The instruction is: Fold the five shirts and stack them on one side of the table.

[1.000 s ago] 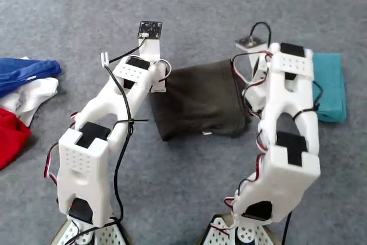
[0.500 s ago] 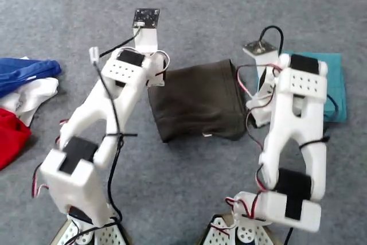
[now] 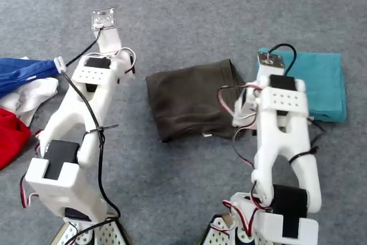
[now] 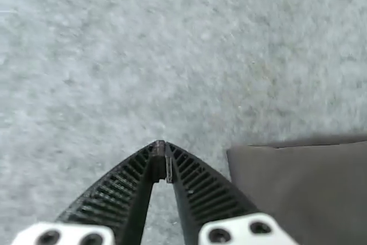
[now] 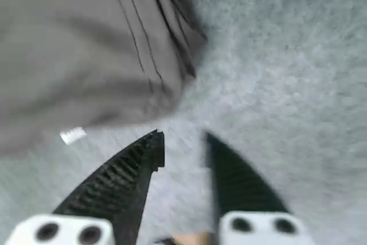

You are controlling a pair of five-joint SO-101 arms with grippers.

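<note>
Soft, even light over a grey table.
The light comes from above and is bright all over the table (image 3: 189, 21). Shadows are soft and pale. A thin one lies along the near edge of the dark shirt (image 3: 192, 98), and faint ones sit close under the left arm (image 3: 86, 101) and the right arm (image 3: 284, 130). The white arms look very bright but do not glare. A small plate (image 3: 103, 19) at the far end of the left arm shines a little. Behind the far table edge the room is dark. In the left wrist view the table looks pale and bright. In the right wrist view the dark shirt's folded edge drops a small dark shadow on the table beside it.
</note>
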